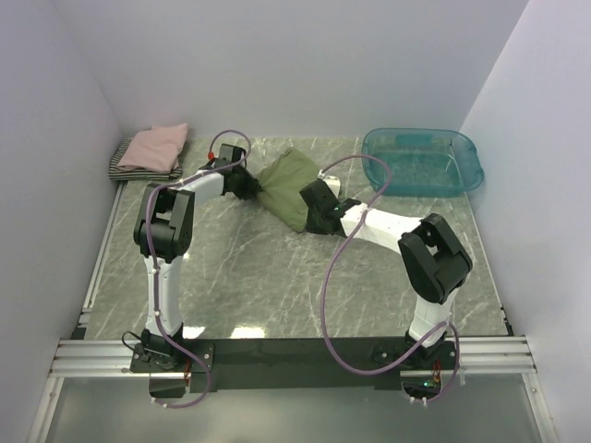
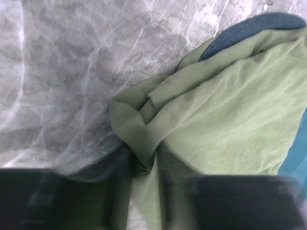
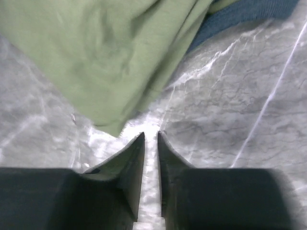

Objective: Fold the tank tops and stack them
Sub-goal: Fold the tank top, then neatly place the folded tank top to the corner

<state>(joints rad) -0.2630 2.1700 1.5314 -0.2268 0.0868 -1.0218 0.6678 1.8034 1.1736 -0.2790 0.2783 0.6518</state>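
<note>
The olive-green tank top (image 1: pixel 288 187) lies bunched on the marble table between my two grippers; its navy trim shows in the left wrist view (image 2: pixel 249 28). My left gripper (image 1: pixel 247 187) is shut on a fold of the green cloth (image 2: pixel 144 143) at its left edge. My right gripper (image 1: pixel 319 214) is shut and empty, its tips (image 3: pixel 151 136) just off the tank top's corner (image 3: pixel 110 125) above bare table. A folded pink tank top (image 1: pixel 157 145) lies on a folded black-white striped one (image 1: pixel 125 164) at the far left.
A see-through teal plastic tub (image 1: pixel 423 161) stands at the far right. White walls close in the table at left, back and right. A purple cable (image 1: pixel 337 268) loops over the table by the right arm.
</note>
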